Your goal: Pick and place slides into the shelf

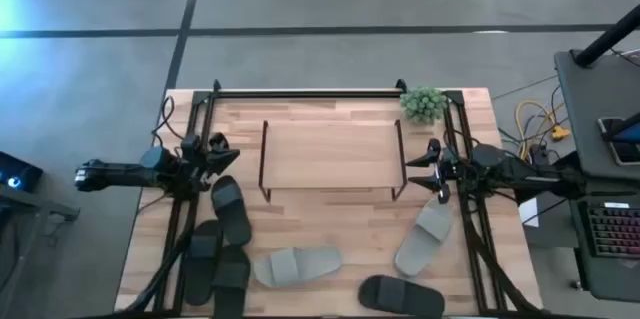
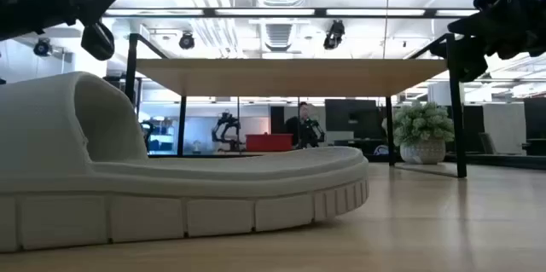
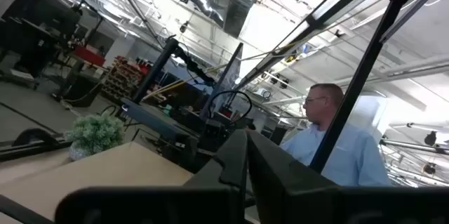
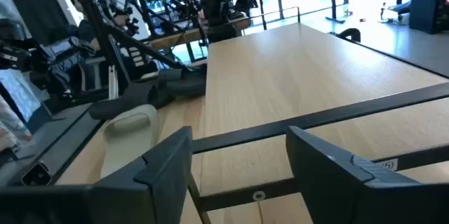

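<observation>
The shelf (image 1: 330, 154), a light wooden board on thin black wire legs, stands mid-table. Six slides lie sole-down on the table in front of it. Three black ones (image 1: 232, 209) cluster at the near left, with a fourth black one (image 1: 400, 296) at the near edge. One grey slide (image 1: 297, 266) fills the low view's foreground (image 2: 171, 187), and the other grey one (image 1: 425, 236) lies near right. My left gripper (image 1: 215, 151) hovers shut off the shelf's left end. My right gripper (image 4: 238, 164) hovers open off the shelf's right end, facing the top board (image 4: 316, 69).
A small potted plant (image 1: 424, 104) stands at the shelf's far right corner. Black frame rails (image 1: 300, 92) run along the table's far edge and both sides. Bare tabletop lies between the shelf and the slides. A person (image 3: 337, 140) sits beyond the table.
</observation>
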